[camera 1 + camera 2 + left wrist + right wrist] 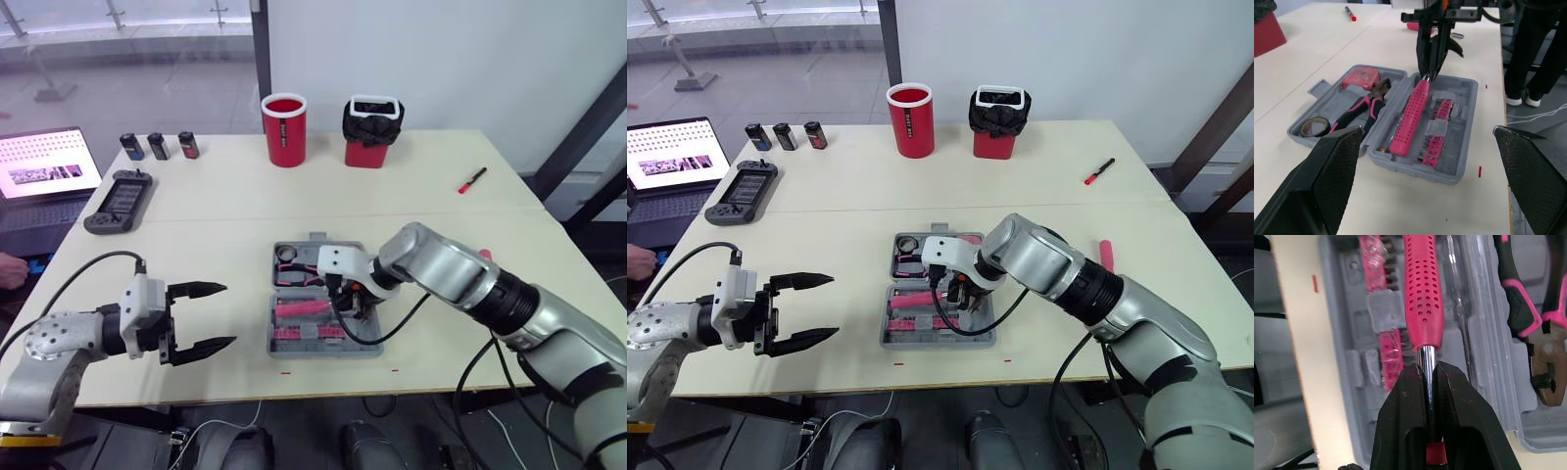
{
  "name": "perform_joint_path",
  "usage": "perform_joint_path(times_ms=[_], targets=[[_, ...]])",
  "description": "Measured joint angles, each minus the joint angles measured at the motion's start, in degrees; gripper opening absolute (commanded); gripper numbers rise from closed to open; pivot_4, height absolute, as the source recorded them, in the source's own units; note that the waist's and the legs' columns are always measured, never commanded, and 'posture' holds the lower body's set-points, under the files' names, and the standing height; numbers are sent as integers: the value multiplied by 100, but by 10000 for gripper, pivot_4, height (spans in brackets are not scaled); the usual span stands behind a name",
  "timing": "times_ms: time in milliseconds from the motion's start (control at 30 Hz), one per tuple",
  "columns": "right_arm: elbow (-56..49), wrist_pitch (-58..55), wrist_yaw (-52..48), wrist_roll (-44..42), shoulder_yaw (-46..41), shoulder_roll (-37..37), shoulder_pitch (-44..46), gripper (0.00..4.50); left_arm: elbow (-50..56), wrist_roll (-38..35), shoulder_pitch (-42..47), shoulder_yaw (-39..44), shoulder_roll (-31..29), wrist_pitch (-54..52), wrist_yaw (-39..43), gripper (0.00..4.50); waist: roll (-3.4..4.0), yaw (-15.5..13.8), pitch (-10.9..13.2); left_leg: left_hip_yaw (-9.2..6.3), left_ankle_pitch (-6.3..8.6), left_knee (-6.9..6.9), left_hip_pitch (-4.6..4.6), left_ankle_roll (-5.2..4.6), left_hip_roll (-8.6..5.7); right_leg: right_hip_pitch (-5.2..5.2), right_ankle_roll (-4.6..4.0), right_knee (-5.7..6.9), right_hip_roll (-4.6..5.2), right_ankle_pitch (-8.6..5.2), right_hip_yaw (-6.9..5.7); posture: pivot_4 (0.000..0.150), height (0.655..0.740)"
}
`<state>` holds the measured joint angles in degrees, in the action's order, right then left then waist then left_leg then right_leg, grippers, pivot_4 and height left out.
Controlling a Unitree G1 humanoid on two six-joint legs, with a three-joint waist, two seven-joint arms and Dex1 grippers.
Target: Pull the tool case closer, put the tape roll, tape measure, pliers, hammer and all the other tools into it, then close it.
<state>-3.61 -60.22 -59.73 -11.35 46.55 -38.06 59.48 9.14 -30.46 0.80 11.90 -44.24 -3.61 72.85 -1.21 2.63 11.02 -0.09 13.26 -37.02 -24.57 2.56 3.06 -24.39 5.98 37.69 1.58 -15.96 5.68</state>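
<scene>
Left eye view: the tool case (325, 352) lay open and flat near the front edge of the tabletop (196, 211), directly ahead of the robot. The right gripper (350, 300) was down inside the case at the shaft end of the hammer (302, 308), whose pink handle ran across the half nearer the robot. The left gripper (230, 313) hovered above the tabletop to the left of the case and apart from it, fingers spread wide and holding nothing. A pink-handled item (483, 255) lay on the tabletop beyond the right arm, outside the case. Left wrist view: the tape roll (1315, 126), pliers (1364, 105) and tape measure (1361, 77) sat in the half farther from the robot. The hammer handle rested in the other half, between the central ridge and the bit rack (1436, 133), with its shaft end held by the right gripper. Right wrist view: the right gripper was pressed together on the bare steel shaft just beyond the pink grip. The step in hand was judged to be seating the hammer. To do it well, line the handle up with its moulded recess before lowering. Bring the shaft end down until the tool lies flat and below the rim. Only then open the fingers and lift straight up, clear of the bit rack and the pliers. A hammer left riding on the ridge would likely stop the case from closing.
</scene>
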Motion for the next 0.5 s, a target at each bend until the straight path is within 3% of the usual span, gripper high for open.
perform_joint_path(times_ms=[500], targets=[[251, 81, -169, 501, 31, 438, -55, 284, 1, 5, -1, -13, -1, 4, -99, 45000, 0, 140, 0, -6, 0, -2, 5, 0, 1, -12, 14, 39, -8, 7, 0, 1500, 7387]])
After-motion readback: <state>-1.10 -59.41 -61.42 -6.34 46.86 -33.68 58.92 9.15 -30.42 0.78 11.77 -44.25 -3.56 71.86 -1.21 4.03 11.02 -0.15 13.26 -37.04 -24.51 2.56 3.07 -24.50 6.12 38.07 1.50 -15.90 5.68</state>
